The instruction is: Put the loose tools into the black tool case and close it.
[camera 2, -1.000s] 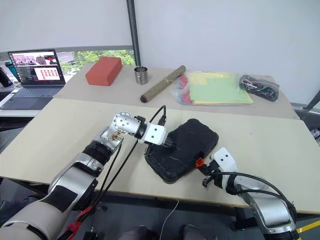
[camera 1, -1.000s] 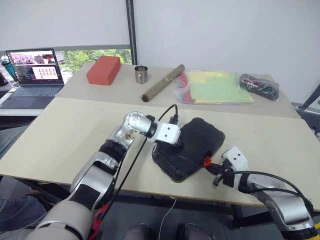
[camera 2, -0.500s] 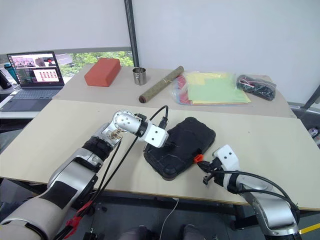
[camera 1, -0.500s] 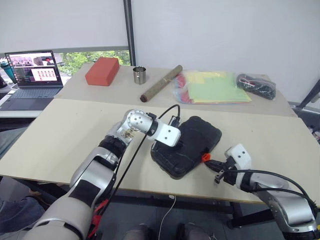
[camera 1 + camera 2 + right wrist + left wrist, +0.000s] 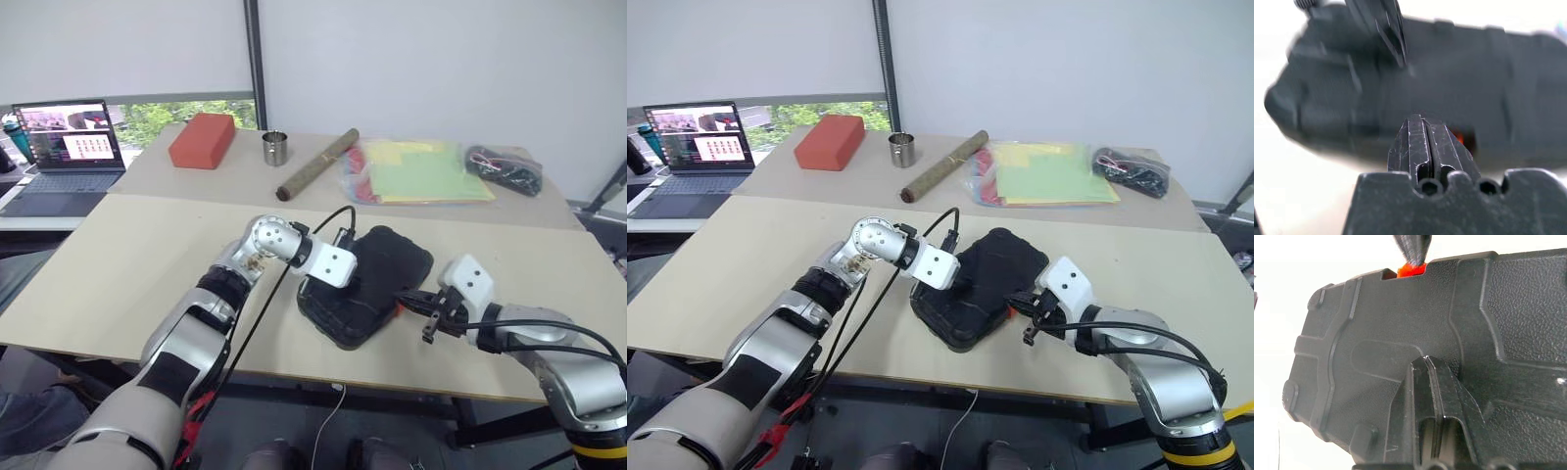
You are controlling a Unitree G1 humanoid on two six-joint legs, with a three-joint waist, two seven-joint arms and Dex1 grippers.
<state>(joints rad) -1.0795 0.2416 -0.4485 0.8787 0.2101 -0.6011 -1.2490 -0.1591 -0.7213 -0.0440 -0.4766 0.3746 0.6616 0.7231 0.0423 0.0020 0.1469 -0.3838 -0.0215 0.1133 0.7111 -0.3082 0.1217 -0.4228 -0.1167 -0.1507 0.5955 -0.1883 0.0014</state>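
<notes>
Black tool case (image 5: 377, 282) lid down; left gripper (image 5: 1426, 363) fingers together, pressing lid to hold it; right gripper (image 5: 405, 297) pinched together at orange latch (image 5: 1411, 270), prob to snap it

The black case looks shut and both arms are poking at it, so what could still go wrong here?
The right gripper has its shut fingers at the orange latch; a glancing push could slip off and leave it unfastened. The left gripper only presses shut fingers on the lid, so the case might slide or turn. The case lies close to the table edge, so a hard shove could nudge it over.
</notes>
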